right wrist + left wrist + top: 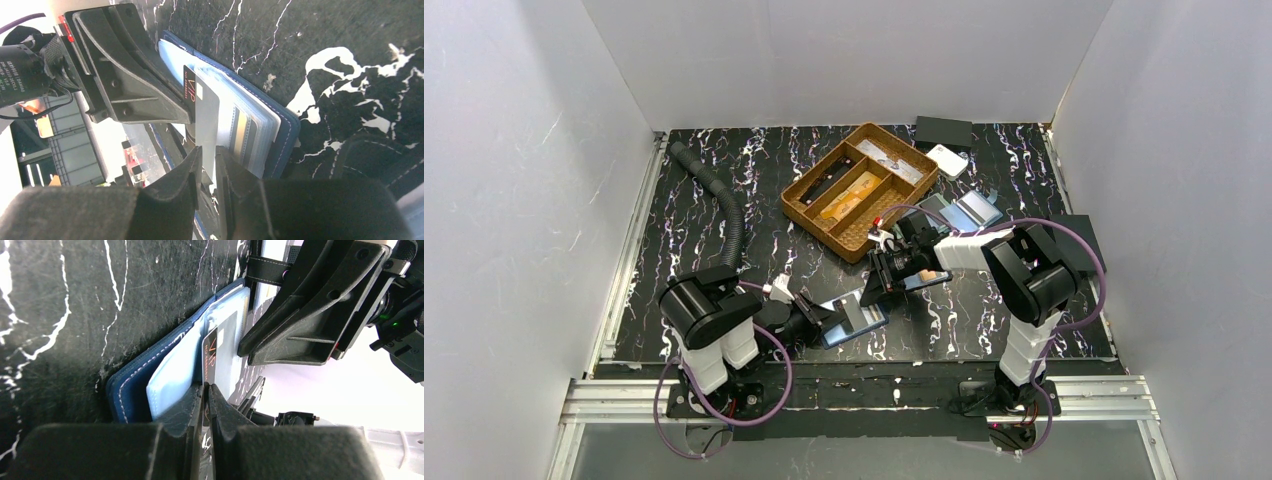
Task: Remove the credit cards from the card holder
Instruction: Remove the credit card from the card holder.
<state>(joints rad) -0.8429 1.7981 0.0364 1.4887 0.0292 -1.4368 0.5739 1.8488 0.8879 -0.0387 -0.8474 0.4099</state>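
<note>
Card holder (pixel 856 318) lies open on the black marbled table (pixel 674 230) between the two arms, navy cover down and clear sleeves fanned; left gripper (pixel 206 388) is clamped tight on a black VIP card (pixel 210 352) that stands partly out of a sleeve; right gripper (pixel 208 152) faces it from the opposite side, jaws slightly apart astride the edge of that card's sleeve; whether they pinch it cannot be told; other cards (pixel 242 134) sit sleeved. Each gripper crowds the other's approach. Behind: wicker tray (pixel 819 232), second blue holder (pixel 964 210), white case (pixel 947 160), black box (pixel 943 131); corrugated hose (pixel 729 205) far left.
</note>
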